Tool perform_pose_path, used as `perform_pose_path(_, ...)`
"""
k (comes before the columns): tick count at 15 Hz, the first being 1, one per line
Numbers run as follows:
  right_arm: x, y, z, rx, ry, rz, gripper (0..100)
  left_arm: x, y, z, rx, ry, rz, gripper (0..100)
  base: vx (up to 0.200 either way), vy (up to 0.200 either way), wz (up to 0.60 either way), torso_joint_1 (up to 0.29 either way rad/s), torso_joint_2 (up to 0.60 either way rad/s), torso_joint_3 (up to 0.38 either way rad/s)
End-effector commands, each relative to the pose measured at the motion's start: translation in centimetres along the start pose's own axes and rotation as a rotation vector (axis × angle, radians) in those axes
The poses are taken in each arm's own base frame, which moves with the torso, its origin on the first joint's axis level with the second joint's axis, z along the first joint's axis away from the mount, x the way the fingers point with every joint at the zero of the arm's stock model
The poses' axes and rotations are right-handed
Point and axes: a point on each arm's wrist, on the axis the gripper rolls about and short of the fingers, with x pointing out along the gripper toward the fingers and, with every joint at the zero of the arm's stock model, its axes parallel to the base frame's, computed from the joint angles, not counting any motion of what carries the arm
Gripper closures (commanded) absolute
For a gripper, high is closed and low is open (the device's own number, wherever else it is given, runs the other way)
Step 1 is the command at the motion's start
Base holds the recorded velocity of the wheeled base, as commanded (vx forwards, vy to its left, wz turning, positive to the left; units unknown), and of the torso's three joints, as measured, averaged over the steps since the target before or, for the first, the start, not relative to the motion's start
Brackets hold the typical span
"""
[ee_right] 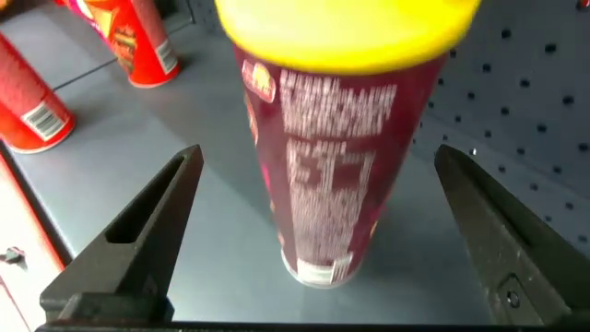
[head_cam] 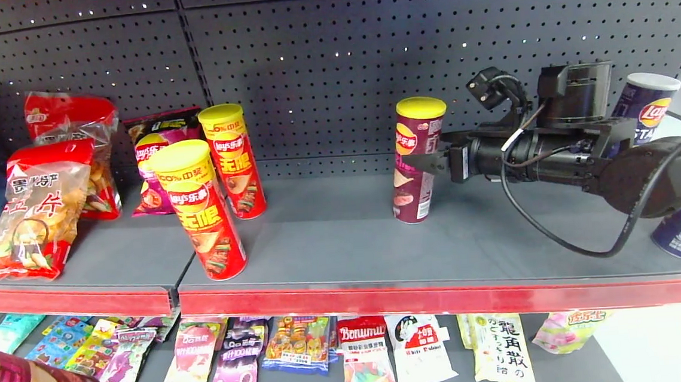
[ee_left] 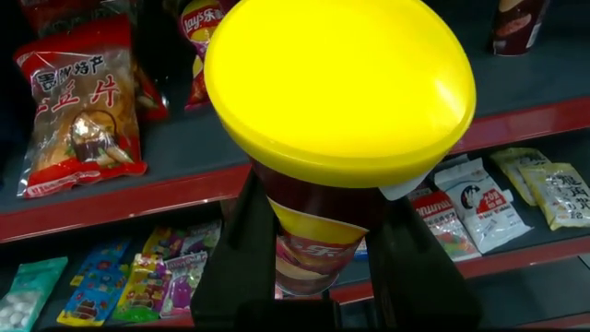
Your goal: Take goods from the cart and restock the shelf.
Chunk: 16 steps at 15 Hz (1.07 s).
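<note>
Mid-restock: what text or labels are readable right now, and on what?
Brand print is not transcribed here; this is where it stands:
Front red can: large logo and characters, readable.
Shelf maroon can, inside the open right end effector: logo readable, back text blurred.
Held can in the left end effector: label mostly hidden.
Blue can: logo readable.
Lower-shelf packets: small print unreadable.

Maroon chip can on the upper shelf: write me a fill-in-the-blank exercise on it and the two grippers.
The maroon chip can stands ___ on the upper shelf. Its lid is ___. The right gripper has its jaws ___, one on each side of that can. The left gripper is ___ on a second maroon can.
Missing words: upright; yellow; open; shut.
</note>
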Motion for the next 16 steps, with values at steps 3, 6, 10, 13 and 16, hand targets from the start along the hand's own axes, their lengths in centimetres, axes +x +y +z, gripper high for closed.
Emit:
perform_pose_path(3,1.4,-0.2,0.0,-0.004,-0.006,0.000,0,0.1,0.0,-0.1,-0.001,0.008,-0.002,100,0.000,0.000,0.00,0.000,0.00,0.000)
perform_pose_path(6,2.5,0.1,0.5,-0.012,-0.027,0.013,0,0.1,0.0,-0.1,-0.001,0.011,-0.002,100,0.000,0.000,0.00,0.000,0.00,0.000)
perform_pose_path(10,3.7,-0.2,0.6,-0.016,-0.035,-0.005,0,0.1,0.0,-0.4,-0.002,0.015,-0.001,100,0.000,0.000,0.00,0.000,0.00,0.000)
perform_pose_path(13,4.2,-0.4,0.7,-0.017,-0.044,-0.007,0,0.1,-0.1,-0.6,-0.003,0.018,-0.003,100,0.000,0.000,0.00,0.000,0.00,0.000)
perform_pose_path(16,4.6,-0.5,0.4,-0.016,-0.033,-0.025,100,0.2,-0.1,-0.7,-0.003,0.021,-0.002,100,0.000,0.000,0.00,0.000,0.00,0.000)
